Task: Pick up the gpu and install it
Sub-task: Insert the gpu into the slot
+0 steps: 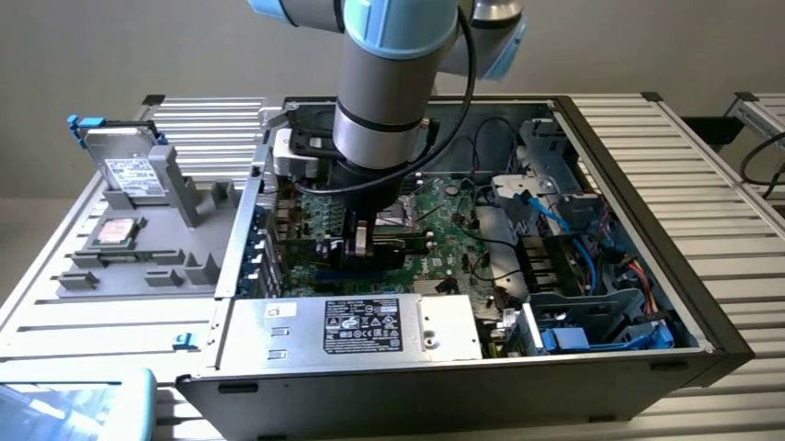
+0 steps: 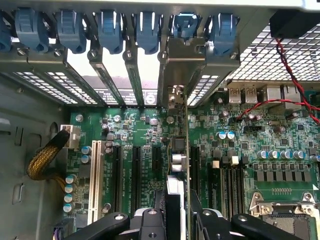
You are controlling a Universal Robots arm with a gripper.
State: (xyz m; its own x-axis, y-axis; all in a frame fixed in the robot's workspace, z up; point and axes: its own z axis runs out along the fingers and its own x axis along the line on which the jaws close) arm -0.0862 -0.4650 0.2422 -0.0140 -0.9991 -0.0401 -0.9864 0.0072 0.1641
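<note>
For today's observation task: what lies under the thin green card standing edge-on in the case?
Green motherboard with long black slots; the spot directly beneath the thin green card is covered.

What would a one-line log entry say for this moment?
tool: shut on gpu | gpu: upright, at motherboard slots | where: inside case | seated: cannot tell

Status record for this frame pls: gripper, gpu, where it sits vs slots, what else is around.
gripper: closed on the gpu, one finger on each side
gpu pose: upright, over the motherboard expansion slots
bracket: at the rear slot openings, under the blue latches
seated: cannot tell
case: open, power supply inside
outside case: hard drive in grey holder, exterior view's left
</note>
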